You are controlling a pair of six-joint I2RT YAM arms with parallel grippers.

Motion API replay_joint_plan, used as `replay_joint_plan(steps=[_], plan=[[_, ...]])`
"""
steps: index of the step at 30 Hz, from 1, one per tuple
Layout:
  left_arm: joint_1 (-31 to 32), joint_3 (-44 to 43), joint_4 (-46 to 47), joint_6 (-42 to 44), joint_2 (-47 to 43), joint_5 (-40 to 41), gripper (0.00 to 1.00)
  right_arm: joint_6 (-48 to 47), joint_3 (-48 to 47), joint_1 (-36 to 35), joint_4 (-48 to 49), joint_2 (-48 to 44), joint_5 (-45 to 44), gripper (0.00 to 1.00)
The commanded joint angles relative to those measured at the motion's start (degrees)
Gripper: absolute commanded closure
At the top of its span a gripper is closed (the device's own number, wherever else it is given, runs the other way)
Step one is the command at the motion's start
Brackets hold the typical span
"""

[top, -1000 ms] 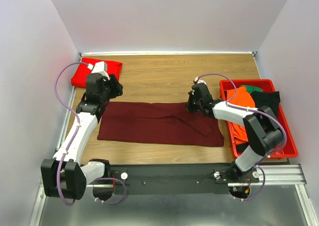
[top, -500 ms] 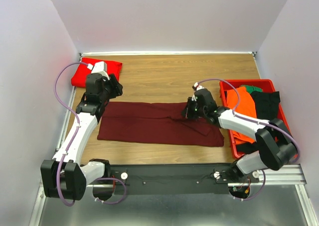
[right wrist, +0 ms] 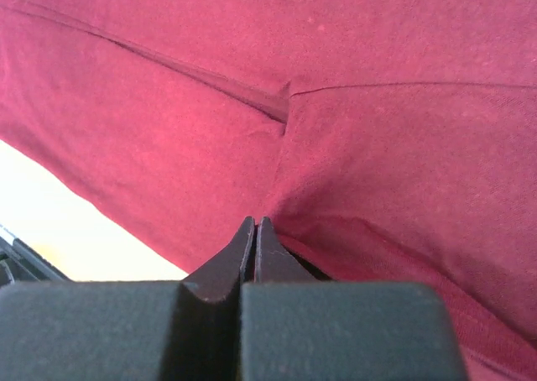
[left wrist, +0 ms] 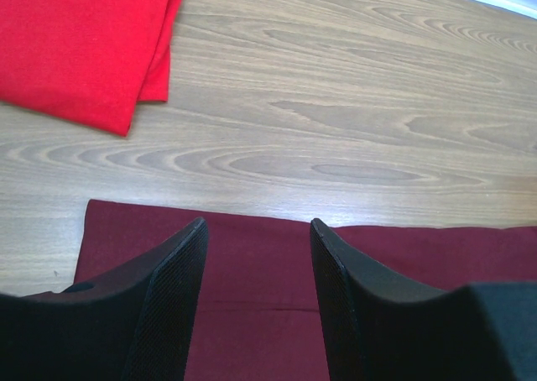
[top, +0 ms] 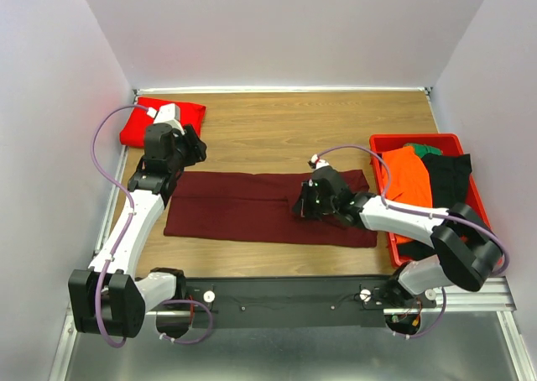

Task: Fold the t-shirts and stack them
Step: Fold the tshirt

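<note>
The dark maroon t-shirt (top: 239, 209) lies flat as a long folded band across the table's front half. The bright red t-shirt (top: 134, 133) lies folded at the far left corner, and also shows in the left wrist view (left wrist: 75, 37). My left gripper (top: 179, 157) hovers open and empty over the band's far left edge (left wrist: 252, 272), its fingers (left wrist: 168, 297) apart. My right gripper (top: 304, 205) is low over the band's middle-right part. Its jaws (right wrist: 254, 223) are shut, pinching a raised fold of the maroon cloth (right wrist: 377, 104).
A red bin (top: 485, 248) at the right edge holds orange (top: 411, 175), black (top: 449, 175) and green (top: 419, 148) garments. Bare wood lies behind the maroon band. White walls close in the table on three sides.
My right gripper has moved left and nearer, from the band's far right edge towards its middle. The left arm has not moved.
</note>
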State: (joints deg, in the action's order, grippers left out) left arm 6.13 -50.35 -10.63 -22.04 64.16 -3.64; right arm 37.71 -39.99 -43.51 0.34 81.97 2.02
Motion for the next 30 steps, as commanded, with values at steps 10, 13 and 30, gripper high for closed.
replay_joint_plan(steps=[10, 13, 30], plan=[[-0.1, 0.5, -0.8, 1.1, -0.9, -0.1, 0.4, 2.2, -1.2, -2.9, 1.2, 1.8, -7.3, 0.69], [-0.1, 0.5, -0.8, 1.1, -0.8, -0.5, 0.4, 2.1, -1.9, -3.0, 1.2, 1.2, -6.5, 0.68], [4.1, 9.0, 1.8, -14.2, 0.3, 6.2, 0.4, 2.1, -4.1, -3.3, -13.6, -3.9, -15.9, 0.59]])
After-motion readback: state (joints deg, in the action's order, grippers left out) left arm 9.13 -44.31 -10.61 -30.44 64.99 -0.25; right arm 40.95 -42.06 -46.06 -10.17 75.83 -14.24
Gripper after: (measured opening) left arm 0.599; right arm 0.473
